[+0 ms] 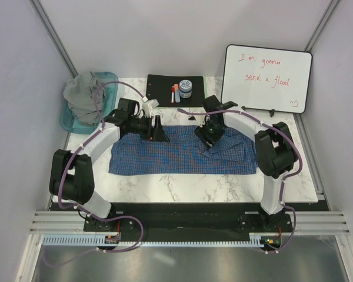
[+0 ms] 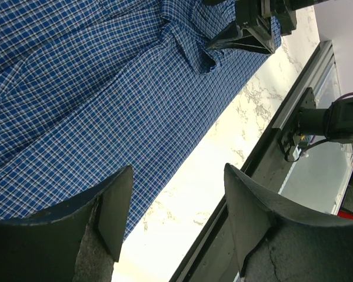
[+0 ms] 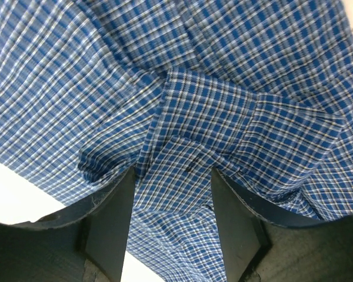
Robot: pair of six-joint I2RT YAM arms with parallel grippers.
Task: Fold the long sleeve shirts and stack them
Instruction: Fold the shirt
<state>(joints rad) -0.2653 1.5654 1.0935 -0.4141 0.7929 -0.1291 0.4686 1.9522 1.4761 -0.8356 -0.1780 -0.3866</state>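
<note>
1. Checked shirt [image 1: 176, 155]: lies spread flat across the middle of the marble tabletop [image 1: 188, 188], long axis running left to right. One sleeve is folded in over the body at the right end, forming a rumpled ridge.

2. Grey shirt [image 1: 82, 97]: bundled in the teal tub [image 1: 110, 76] at the rear left corner, close beside the left arm.

3. Left pincer [image 1: 157, 132]: positioned over the rear left edge of the checked shirt. In the left wrist view the pincer [image 2: 177, 176] has its fingers [image 2: 115, 205] spread, with nothing between them (only cloth and bare marble show beyond the gap). No contact with the cloth is visible.

4. Right pincer [image 1: 209, 138]: positioned over the folded sleeve, right of centre. In the right wrist view the pincer [image 3: 172, 176] has its fingers [image 3: 109, 223] parted on either side of the sleeve ridge. The cloth lies close beneath the tips and runs between them, but the jaws are not pressed against it.
</note>
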